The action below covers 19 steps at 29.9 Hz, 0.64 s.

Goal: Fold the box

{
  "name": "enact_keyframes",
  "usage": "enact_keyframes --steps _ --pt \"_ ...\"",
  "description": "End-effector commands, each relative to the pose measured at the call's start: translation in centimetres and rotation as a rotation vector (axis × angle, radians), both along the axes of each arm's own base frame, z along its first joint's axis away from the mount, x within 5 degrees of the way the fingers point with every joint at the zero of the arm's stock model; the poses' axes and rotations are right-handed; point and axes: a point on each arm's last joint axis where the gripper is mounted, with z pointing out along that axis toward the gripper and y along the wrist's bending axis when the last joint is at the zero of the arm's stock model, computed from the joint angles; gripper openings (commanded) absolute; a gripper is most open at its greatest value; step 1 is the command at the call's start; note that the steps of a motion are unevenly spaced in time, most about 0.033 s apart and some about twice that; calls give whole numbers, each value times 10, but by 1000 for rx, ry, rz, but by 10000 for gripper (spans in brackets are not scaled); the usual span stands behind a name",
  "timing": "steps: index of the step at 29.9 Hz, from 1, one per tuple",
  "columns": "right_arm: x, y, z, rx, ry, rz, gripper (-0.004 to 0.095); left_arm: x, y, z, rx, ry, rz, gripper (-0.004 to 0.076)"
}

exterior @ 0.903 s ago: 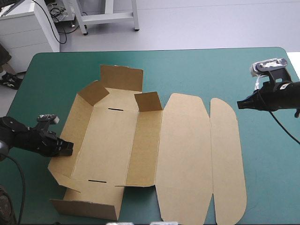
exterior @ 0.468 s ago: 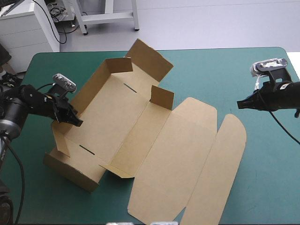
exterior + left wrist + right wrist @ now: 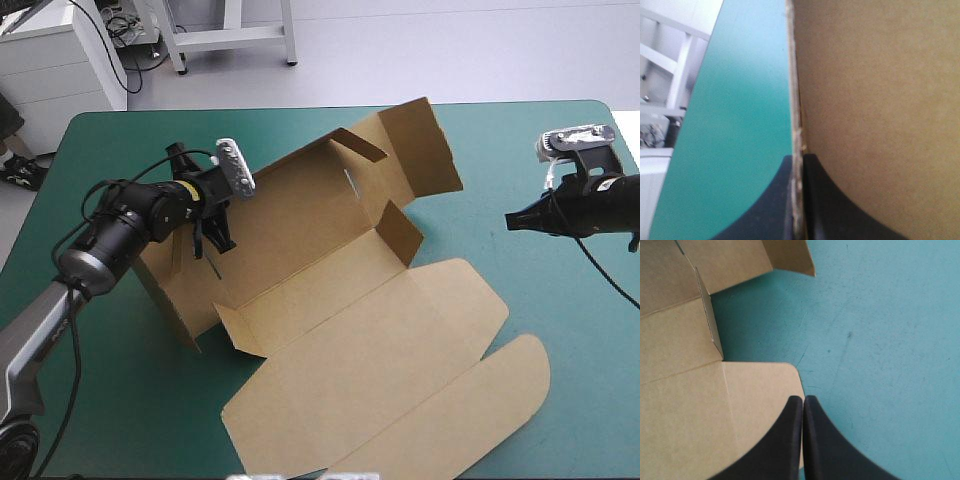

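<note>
The brown box (image 3: 300, 240) lies skewed across the table, its left part tilted up with walls and end flaps raised. Its lid (image 3: 380, 370) lies flat toward the near edge. My left gripper (image 3: 207, 240) is shut on the raised left wall. In the left wrist view the wall's edge (image 3: 796, 100) runs between my left gripper's pinched black fingers. My right gripper (image 3: 515, 222) is shut on nothing, off the box's right side. In the right wrist view my right gripper (image 3: 803, 399) hangs over a rounded lid corner (image 3: 760, 390).
The teal-green cover (image 3: 540, 150) shows bare between the box and the table's right edge. The lid's rounded tongue (image 3: 500, 390) reaches close to the near edge. A raised end flap (image 3: 425, 140) stands at the far side.
My left gripper has risen and swung toward the far right with the wall in it. The box tilted up and turned, its lid swinging toward the near left. The right arm stayed still.
</note>
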Motion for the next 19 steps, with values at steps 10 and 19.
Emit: enact_keyframes --steps 10,19 --pt "-4 -1 14 13 -74 -20 -14 -15 -80 42 74 -518 -359 -8" --pt "-3 -1 16 29 -84 -44 -14 -37 -110 44 95 -571 -486 -8"
